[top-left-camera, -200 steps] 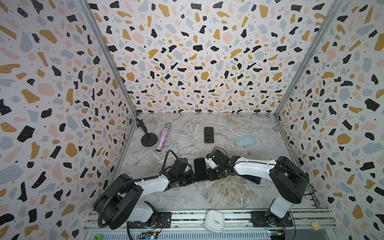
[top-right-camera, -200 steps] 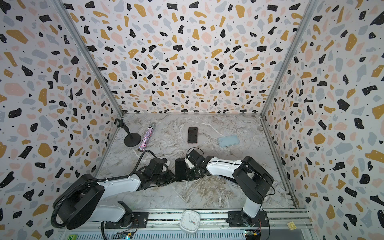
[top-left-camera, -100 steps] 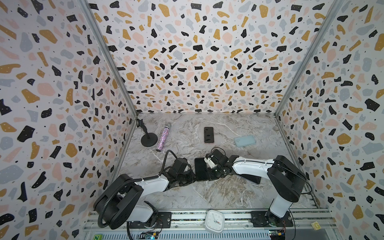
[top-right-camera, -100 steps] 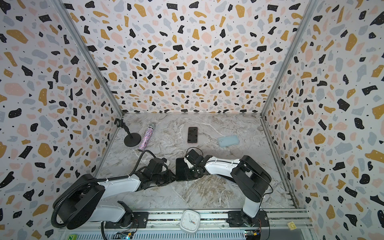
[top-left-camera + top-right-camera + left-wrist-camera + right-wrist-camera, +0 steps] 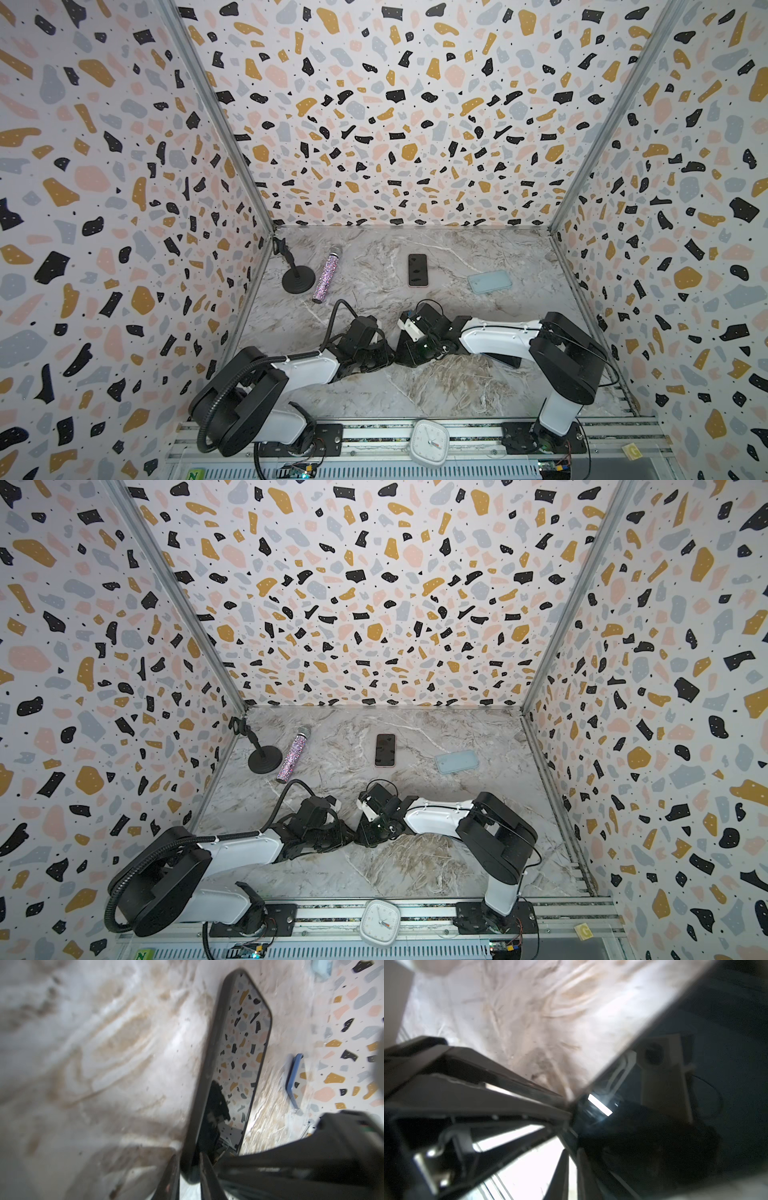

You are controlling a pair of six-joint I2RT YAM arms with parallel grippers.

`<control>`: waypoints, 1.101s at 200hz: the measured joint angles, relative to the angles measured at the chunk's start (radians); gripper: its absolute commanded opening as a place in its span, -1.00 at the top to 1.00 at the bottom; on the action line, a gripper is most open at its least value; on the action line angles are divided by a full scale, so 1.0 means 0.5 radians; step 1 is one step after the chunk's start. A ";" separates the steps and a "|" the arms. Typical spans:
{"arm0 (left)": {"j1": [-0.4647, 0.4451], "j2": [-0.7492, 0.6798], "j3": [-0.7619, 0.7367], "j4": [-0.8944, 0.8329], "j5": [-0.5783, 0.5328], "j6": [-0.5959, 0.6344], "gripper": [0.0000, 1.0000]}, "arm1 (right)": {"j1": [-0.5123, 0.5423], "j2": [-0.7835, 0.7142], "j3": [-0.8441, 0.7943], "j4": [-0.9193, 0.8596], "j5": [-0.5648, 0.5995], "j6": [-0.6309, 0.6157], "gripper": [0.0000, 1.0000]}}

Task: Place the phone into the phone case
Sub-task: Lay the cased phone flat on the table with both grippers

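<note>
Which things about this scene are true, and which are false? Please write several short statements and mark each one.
1. The left gripper is closed on a dark phone. True.
2. The glitter microphone stands upright in the black stand. False: it lies on the table beside the stand.
3. The light blue case lies flat on the table. True.
4. A second phone sits inside the light blue case. False: it lies apart from the case, to its left in both top views.
</note>
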 measured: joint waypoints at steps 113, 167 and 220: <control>-0.002 0.079 0.436 -0.592 -0.132 0.491 0.12 | -0.304 -0.232 -0.180 0.002 0.034 -0.014 0.12; -0.002 0.367 0.758 -0.694 -0.199 0.628 0.12 | -0.370 -0.134 -0.179 0.070 -0.008 -0.025 0.13; -0.004 0.539 0.912 -0.749 -0.230 0.746 0.10 | -0.392 -0.098 -0.179 0.079 -0.009 -0.032 0.12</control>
